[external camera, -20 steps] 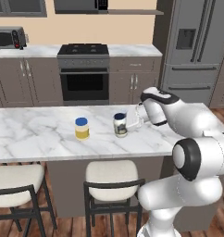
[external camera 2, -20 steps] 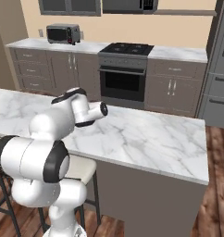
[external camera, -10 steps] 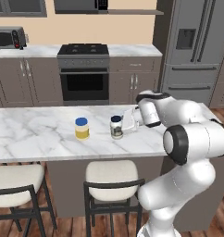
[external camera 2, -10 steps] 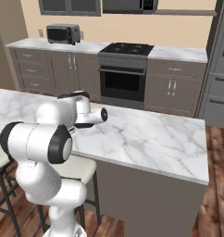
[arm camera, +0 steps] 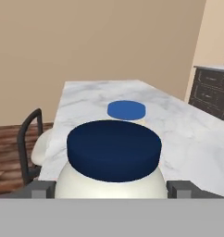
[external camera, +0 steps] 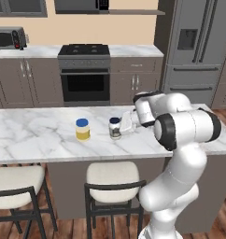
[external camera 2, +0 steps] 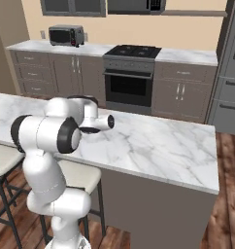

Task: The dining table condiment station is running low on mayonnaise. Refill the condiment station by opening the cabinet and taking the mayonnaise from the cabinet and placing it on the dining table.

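The mayonnaise (external camera: 114, 127), a whitish jar with a dark navy lid, stands upright low over the dining table (external camera: 35, 135), just right of a yellow jar. My gripper (external camera: 118, 127) reaches it from the right with its fingers closed on it, one on each side of the jar. In the hand view the mayonnaise (arm camera: 113, 152) sits between my fingertips (arm camera: 42, 189), and the gripper (arm camera: 111, 187) is shut on it. Whether its base touches the marble I cannot tell. Upper wall cabinets (external camera: 21, 5) line the far wall; which is the task's cabinet is unclear.
A yellow jar with a brighter blue lid (external camera: 82, 130) stands a hand's width left of the mayonnaise. Two white-cushioned stools (external camera: 112, 179) sit under the table's near edge. An oven (external camera: 84, 70), a fridge (external camera: 199, 51) and a toaster oven (external camera: 7, 37) stand along the far wall.
The gripper has carried the mayonnaise left and slightly down, closer to the yellow jar. The arm's elbow has swung in toward the table. The yellow jar has stayed put.
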{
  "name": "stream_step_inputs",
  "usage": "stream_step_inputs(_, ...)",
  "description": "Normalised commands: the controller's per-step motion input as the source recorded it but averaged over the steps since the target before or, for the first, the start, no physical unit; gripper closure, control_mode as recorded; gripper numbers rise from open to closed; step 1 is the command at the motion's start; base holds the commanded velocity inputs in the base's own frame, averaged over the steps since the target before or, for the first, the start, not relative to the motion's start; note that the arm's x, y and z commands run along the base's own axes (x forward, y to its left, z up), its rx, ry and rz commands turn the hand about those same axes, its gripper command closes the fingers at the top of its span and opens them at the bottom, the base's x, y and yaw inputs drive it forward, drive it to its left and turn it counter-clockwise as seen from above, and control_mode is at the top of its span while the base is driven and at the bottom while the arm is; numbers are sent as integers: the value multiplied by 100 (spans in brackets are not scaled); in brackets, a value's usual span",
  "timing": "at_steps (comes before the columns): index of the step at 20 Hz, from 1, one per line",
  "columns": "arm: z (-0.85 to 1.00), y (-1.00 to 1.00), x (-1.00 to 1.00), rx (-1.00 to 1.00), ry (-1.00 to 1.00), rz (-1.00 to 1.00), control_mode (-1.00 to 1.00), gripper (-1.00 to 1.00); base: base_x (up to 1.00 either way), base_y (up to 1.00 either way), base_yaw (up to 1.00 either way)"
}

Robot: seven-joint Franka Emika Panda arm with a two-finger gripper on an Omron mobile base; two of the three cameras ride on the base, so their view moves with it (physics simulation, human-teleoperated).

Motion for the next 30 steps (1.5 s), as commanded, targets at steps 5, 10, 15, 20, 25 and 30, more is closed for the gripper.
stream_step_inputs(5,-23,0,54,0,0,0,-100,100,0,0,0)
stream_step_inputs(10,-36,-2,40,0,0,0,-100,100,0,0,0)
stream_step_inputs(15,-26,0,33,0,0,0,-100,100,0,0,0)
stream_step_inputs(20,-21,-3,22,0,0,0,-100,100,0,0,0)
stream_step_inputs(25,-7,-2,4,0,0,0,-100,-100,0,0,0)
stream_step_inputs(30,0,0,0,0,0,0,-100,-100,0,0,0)
